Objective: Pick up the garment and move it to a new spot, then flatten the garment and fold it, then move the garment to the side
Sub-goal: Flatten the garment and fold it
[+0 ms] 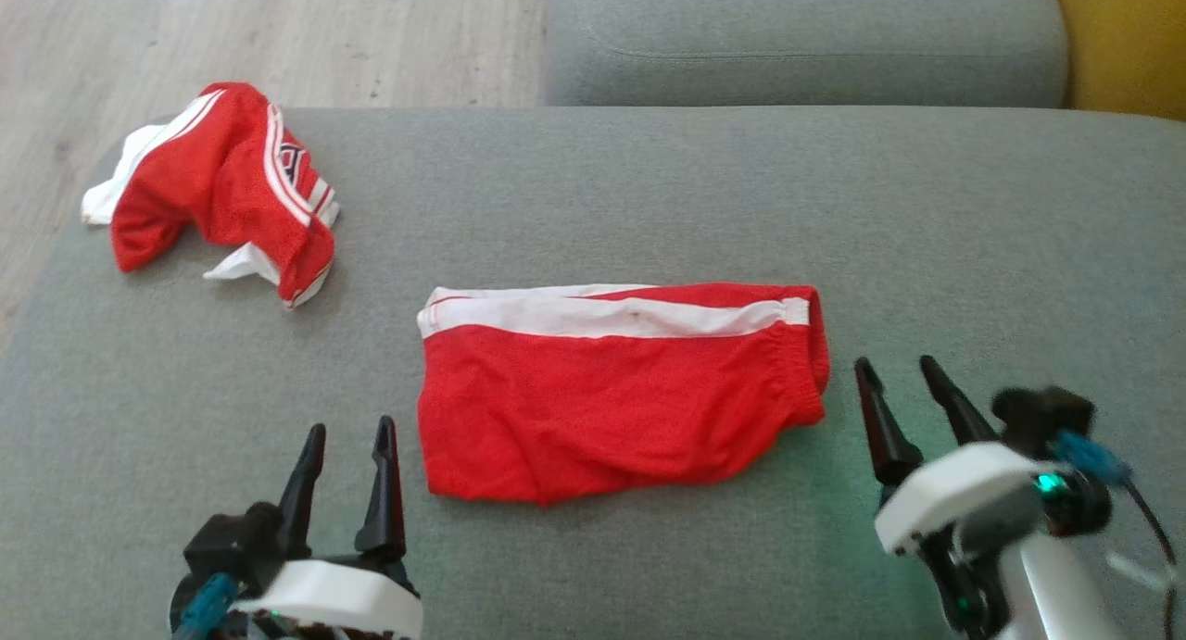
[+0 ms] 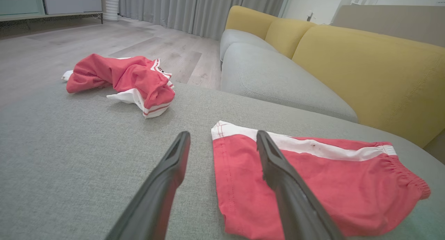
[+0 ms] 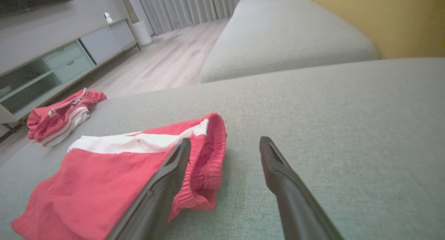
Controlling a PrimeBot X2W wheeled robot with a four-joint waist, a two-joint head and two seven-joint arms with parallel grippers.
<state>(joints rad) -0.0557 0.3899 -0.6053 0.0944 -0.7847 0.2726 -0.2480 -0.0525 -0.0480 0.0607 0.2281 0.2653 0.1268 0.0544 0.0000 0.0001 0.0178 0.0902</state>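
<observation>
Stage: apparently moving folded red mesh shorts with white band [image 1: 611, 408] aside. Flanking them with left gripper [image 1: 351, 424] and right gripper [image 1: 894, 362], released and empty; probably needing pinching both ends.

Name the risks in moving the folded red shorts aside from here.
1. The open left tool and right tool flank the folded shorts; lifting with one alone may undo the fold.
2. The crumpled garment lies near the left edge of the cushion; moving the shorts that way could hit it.
</observation>
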